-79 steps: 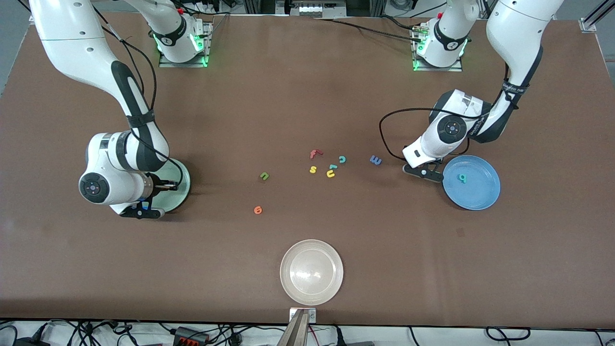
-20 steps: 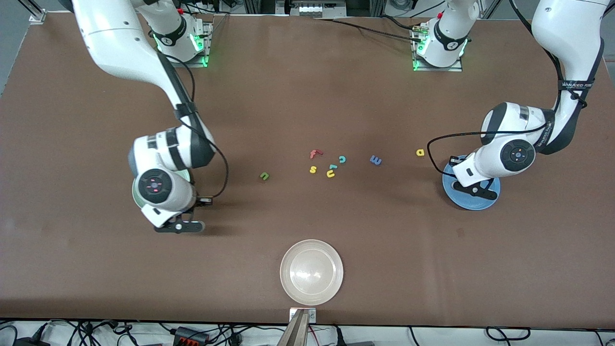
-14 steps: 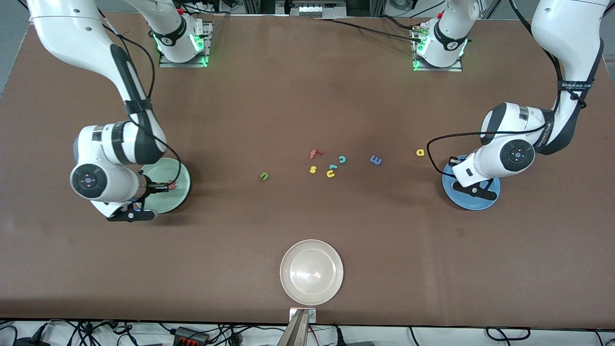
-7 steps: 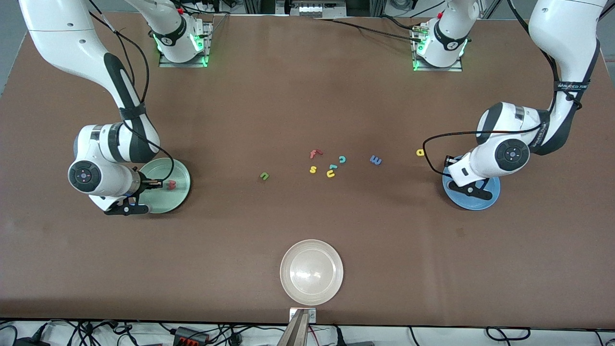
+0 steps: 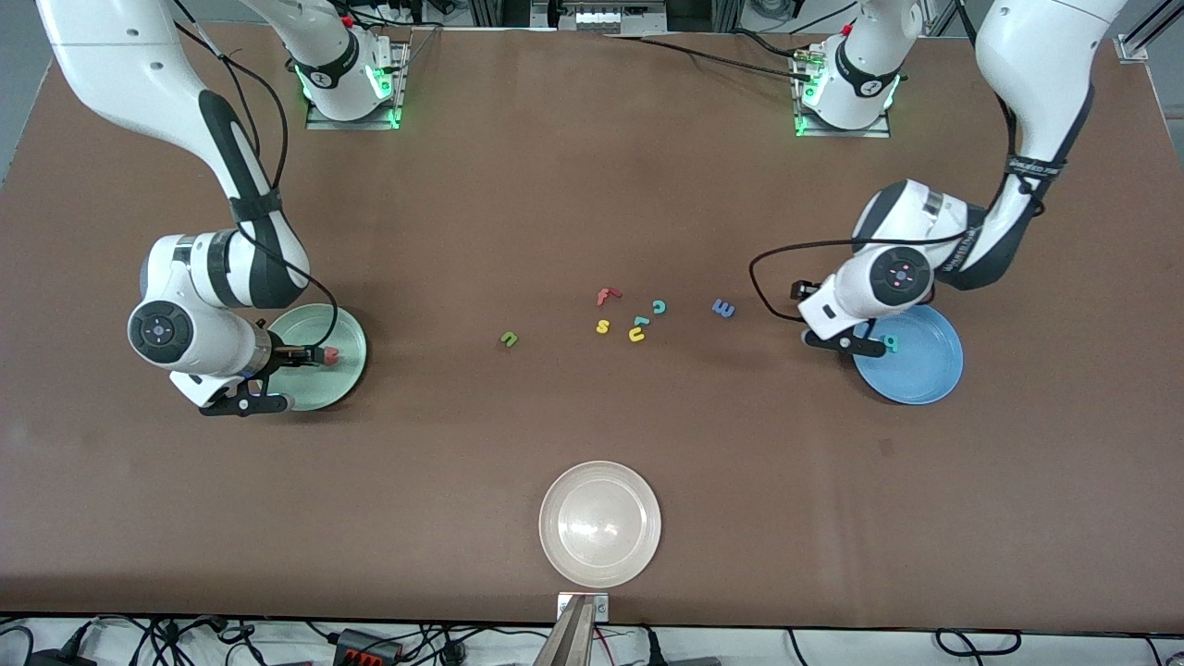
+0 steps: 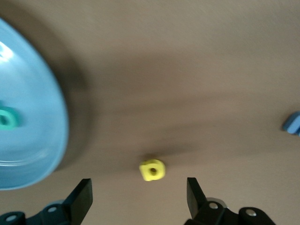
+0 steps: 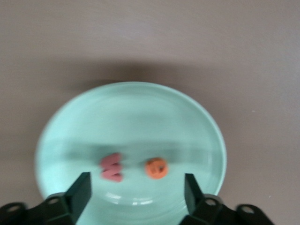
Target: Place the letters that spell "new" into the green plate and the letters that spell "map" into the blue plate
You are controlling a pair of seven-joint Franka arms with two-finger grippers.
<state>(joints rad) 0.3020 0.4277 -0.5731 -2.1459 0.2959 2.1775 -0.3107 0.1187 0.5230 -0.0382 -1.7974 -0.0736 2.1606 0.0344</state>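
The green plate lies at the right arm's end of the table. My right gripper hangs open over it, holding nothing. In the plate lie the red-pink "w" and the orange "e". At the left arm's end, the blue plate holds the teal "p". Beside that plate, my left gripper is open and empty above the table. The yellow "a" lies on the table just ahead of its fingers; the front view hides it. The blue "m" and olive "n" lie mid-table.
A red "f", yellow "s", teal "c" and yellow "u" cluster mid-table between the "n" and the "m". A whitish plate sits near the front edge.
My left gripper has swung off the blue plate to over the yellow "a" and has opened. My right gripper has opened over the green plate, where the orange "e" now lies.
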